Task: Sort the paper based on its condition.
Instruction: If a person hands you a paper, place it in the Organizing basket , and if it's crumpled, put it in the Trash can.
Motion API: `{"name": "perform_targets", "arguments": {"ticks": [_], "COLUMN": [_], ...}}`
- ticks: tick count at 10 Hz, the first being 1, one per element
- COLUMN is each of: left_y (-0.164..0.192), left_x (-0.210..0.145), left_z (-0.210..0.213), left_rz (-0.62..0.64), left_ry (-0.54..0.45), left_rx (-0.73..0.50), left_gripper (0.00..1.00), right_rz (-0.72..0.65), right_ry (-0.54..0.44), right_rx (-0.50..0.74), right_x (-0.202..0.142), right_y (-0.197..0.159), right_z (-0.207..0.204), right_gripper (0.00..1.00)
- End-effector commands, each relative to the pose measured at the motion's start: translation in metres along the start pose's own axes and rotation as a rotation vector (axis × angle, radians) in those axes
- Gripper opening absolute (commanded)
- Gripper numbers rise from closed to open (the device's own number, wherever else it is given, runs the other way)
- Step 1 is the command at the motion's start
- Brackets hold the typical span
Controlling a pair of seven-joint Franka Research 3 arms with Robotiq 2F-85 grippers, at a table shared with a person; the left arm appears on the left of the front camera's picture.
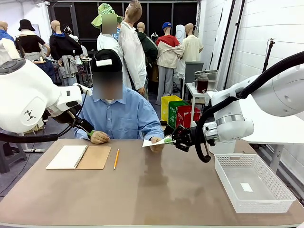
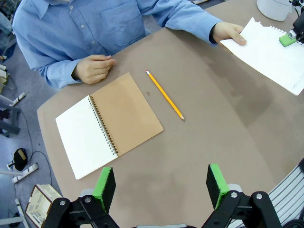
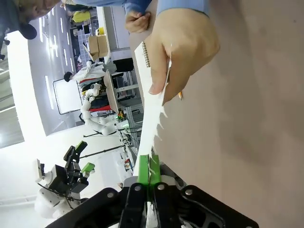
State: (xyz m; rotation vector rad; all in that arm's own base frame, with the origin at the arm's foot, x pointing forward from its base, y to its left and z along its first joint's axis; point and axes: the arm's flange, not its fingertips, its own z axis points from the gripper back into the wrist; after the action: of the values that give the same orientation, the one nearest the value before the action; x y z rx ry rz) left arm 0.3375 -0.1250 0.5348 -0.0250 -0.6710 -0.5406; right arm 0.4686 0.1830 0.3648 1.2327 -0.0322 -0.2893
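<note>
The right gripper point(image 3: 148, 175) has its green pads pinched on the thin white torn-edged paper sheet point(image 1: 158, 141), held above the table; the person's hand point(image 1: 156, 144) grips the 9 o'clock end; handover underway, release next; its long axis looks 9-to-3; the left gripper point(image 2: 161, 186) stands wide, empty.

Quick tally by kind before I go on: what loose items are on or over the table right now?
Paper: 1, held over the table by the person's hand and the right gripper
Notebook: 1, open
Pencil: 1
White basket: 1
Small white tag: 1, in the basket
Total: 5
</note>
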Motion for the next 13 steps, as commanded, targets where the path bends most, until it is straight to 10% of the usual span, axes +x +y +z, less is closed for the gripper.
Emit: {"name": "perform_targets", "arguments": {"ticks": [1, 7, 13], "left_y": [0.000, 0.000, 0.000], "left_x": [-0.001, -0.001, -0.001], "left_z": [0.000, 0.000, 0.000], "left_rz": [0.000, 0.000, 0.000], "left_ry": [0.005, 0.005, 0.005], "left_rx": [-0.002, -0.002, -0.002], "left_gripper": [1.00, 1.00, 1.00], "right_rz": [-0.007, 0.248, 0.603], "right_ry": [-0.009, -0.053, -0.051], "right_rx": [0.031, 0.019, -0.334], "right_x": [-0.002, -0.018, -0.037], "right_y": [0.003, 0.044, 0.025], "right_z": [-0.001, 0.036, 0.151], "right_gripper": [0.00, 0.00, 0.00]}}
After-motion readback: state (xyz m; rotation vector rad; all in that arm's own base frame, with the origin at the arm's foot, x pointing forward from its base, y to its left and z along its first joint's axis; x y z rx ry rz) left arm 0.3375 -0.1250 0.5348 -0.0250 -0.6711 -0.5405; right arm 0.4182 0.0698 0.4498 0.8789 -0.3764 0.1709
